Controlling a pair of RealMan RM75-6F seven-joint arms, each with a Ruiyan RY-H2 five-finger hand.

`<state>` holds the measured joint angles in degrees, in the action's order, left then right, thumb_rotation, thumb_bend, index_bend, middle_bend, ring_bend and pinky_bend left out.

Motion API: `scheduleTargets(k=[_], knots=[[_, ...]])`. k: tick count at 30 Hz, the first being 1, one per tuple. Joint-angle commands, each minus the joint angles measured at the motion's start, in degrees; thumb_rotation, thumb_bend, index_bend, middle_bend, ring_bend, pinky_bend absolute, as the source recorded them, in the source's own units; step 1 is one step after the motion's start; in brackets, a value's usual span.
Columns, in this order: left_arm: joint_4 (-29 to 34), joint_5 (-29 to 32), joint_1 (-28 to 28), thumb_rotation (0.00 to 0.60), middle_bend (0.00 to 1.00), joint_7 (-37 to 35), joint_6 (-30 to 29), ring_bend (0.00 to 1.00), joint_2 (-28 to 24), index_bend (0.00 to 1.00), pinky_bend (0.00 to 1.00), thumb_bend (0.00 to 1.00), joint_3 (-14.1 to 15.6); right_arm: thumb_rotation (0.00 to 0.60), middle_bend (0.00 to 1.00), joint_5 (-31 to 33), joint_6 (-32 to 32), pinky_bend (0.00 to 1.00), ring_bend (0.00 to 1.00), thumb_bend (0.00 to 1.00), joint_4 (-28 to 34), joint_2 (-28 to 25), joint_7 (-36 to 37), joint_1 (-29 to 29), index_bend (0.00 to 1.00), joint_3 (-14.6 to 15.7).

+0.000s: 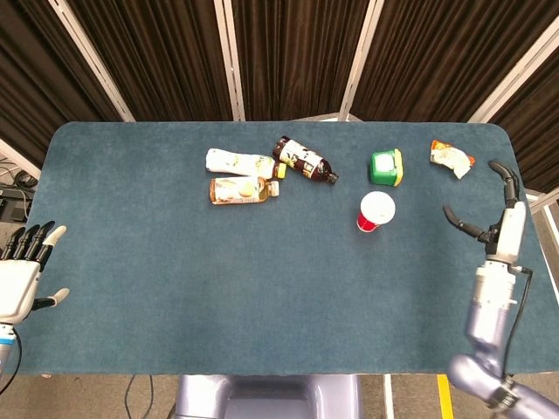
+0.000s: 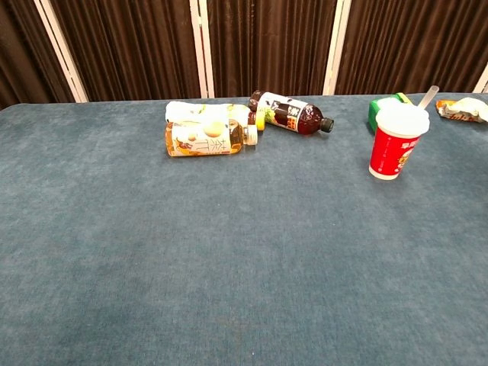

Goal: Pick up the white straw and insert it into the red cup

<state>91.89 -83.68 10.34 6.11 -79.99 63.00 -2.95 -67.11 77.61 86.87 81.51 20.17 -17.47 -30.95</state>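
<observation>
The white straw [image 2: 429, 97] stands tilted in the lidded red cup [image 2: 396, 141], just in front of a green container [image 1: 385, 167]. My right hand [image 1: 496, 209] hovers well to its right, fingers spread and holding nothing, near a snack packet [image 1: 451, 157]. My left hand [image 1: 24, 271] hangs open off the table's [image 1: 175, 279] left edge; three bottles [image 1: 262, 173] lie clustered left of the cup.

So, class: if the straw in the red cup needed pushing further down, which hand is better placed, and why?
Right, probably. The right hand hangs open over the table near the red cup, whose straw pokes from the lid; the left hand sits off the left edge.
</observation>
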Motion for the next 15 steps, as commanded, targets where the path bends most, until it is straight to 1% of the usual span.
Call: scheduleTargets(k=[1,2,4,6,8,10,13,15], knots=[[0.01,0.01,-0.02,0.6,0.0,0.05,-0.01,0.0,0.01,0.0,0.0,0.05,0.01,0.6,0.0,-7.41,-1.27,0.0,0.0,0.0,3.95,-10.72,-19.12,3.97,0.0,10.22],[0.01,0.0,-0.01,0.6,0.0,0.12,-0.02,0.0,0.03,0.0,0.0,0.05,0.0,0.6,0.0,-8.36,-0.46,0.0,0.0,0.0,4.11,-11.67,-22.85,4.83,0.0,11.9],[0.05,0.06,0.0,0.6,0.0,0.25,-0.03,0.0,0.05,0.0,0.0,0.05,-0.03,0.6,0.0,-9.23,0.66,0.0,0.0,0.0,4.64,-12.56,-27.27,6.18,0.0,14.32],[0.07,0.11,-0.02,0.6,0.0,0.34,-0.04,0.0,0.08,0.0,0.0,0.05,-0.04,0.6,0.0,-9.65,1.28,0.0,0.0,0.0,4.87,-13.07,-30.06,7.47,0.0,16.56],[0.09,0.08,-0.01,0.6,0.0,0.37,-0.06,0.0,0.09,0.0,0.0,0.05,-0.04,0.6,0.0,-9.27,1.37,0.0,0.0,0.0,5.04,-13.33,-31.69,8.33,0.0,17.94],[0.09,0.08,0.0,0.6,0.0,0.33,-0.05,0.0,0.08,0.0,0.0,0.05,-0.05,0.6,0.0,-8.17,1.01,0.0,0.0,0.0,5.42,-13.55,-33.38,8.9,0.0,18.96],[0.0,-0.03,-0.04,0.6,0.0,0.13,-0.09,0.0,0.04,0.0,0.0,0.05,0.01,0.6,0.0,-6.47,0.14,0.0,0.0,0.0,6.0,-13.5,-35.33,8.79,0.0,19.43],[-0.04,-0.09,-0.04,0.6,0.0,0.01,-0.09,0.0,0.03,0.0,0.0,0.05,0.03,0.6,0.0,-6.49,0.08,0.0,0.0,0.0,6.19,-13.39,-36.04,8.56,0.0,19.58]])
